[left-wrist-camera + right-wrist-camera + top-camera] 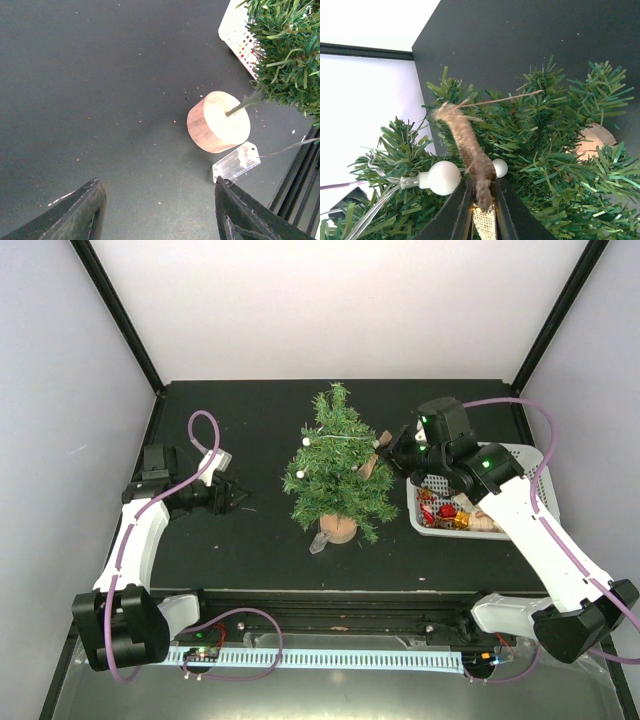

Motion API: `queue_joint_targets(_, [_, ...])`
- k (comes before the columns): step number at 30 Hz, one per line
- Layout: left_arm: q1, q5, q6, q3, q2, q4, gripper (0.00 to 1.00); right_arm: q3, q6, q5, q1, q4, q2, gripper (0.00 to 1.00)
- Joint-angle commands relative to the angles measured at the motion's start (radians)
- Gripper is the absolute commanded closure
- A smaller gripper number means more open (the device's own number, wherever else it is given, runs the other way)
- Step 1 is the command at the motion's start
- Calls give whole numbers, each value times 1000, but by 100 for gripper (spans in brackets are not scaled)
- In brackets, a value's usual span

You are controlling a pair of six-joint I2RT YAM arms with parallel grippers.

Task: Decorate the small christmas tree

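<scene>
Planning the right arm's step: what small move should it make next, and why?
Probably ease the right gripper slightly into the small christmas tree, since it is shut on the burlap ornament, whose twine end lies against the branches.

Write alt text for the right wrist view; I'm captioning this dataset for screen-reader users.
The right gripper pinches a brown burlap strip, its frayed end against the small christmas tree. A white bead light on clear wire sits beside it; the wooden base shows through needles at right.
</scene>
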Motion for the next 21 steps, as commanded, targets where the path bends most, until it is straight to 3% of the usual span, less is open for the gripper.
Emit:
queue_joint_targets(1, [9, 24, 26, 10, -16, -2, 39, -2, -26, -14, 6, 21, 1, 81])
queue_joint_targets(8, [9, 22, 25, 10, -15, -1, 39, 62, -59, 23, 5, -22, 2, 69])
queue_joint_targets(21, [10, 17, 23, 8, -23, 0, 39, 57, -99, 105, -14, -76, -23, 67])
